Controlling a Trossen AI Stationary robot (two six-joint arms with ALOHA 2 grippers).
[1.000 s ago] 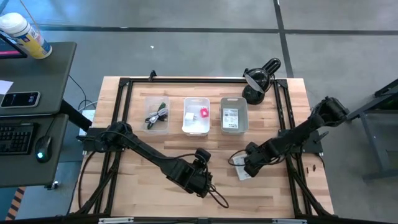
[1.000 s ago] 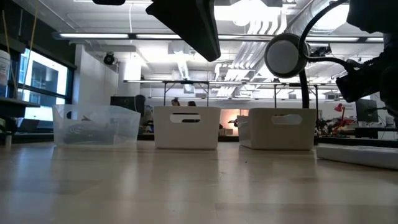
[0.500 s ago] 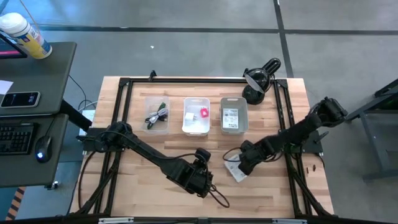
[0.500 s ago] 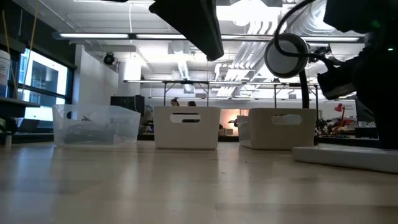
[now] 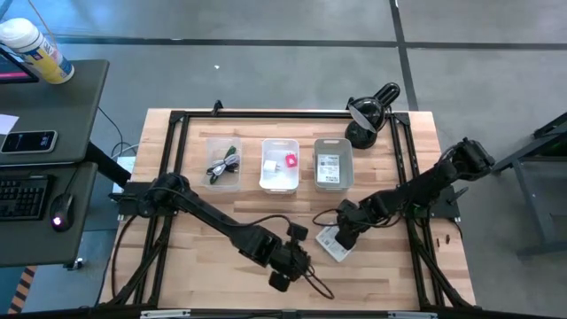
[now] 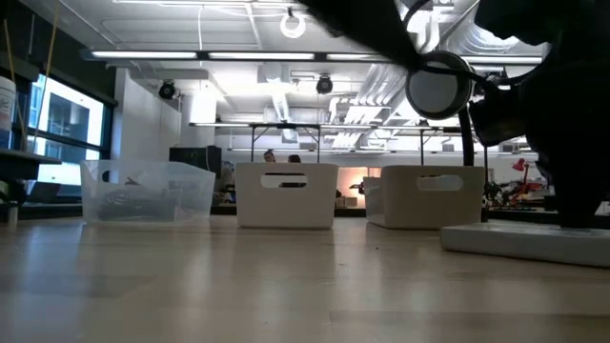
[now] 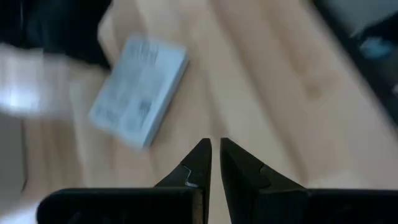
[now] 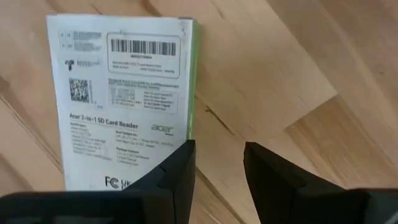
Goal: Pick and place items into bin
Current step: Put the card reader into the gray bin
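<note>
A white printed packet (image 5: 330,243) (image 8: 118,102) lies flat on the wood right of the table's middle, and shows at the right in the low view (image 6: 524,240). My right gripper (image 5: 345,234) (image 8: 219,163) stands open over its right end. My left gripper (image 5: 299,263) (image 7: 215,163) is shut and hovers near the table's near edge, left of the packet (image 7: 140,90). The clear bin (image 5: 223,163) holds the black cable and green pen. The middle white bin (image 5: 280,166) holds the white cube and pink piece. The right bin (image 5: 333,164) holds a printed card. My right gripper comes at the packet from above with open fingers. One finger (image 8: 174,171) sits on the packet's green long edge (image 8: 191,118) near a corner. The other finger (image 8: 273,171) is over bare wood. The packet lies flat on the table.
A black desk lamp (image 5: 368,113) stands at the far right corner. A black frame (image 5: 266,113) runs around the tabletop. A loose cable (image 5: 314,285) trails by my left arm. Bare wood lies between the bins and the grippers.
My right gripper has moved toward the table's left, and the packet has slid along the wood to the left with it. My left gripper has swung toward the near edge and a little right, turning to face the packet.
</note>
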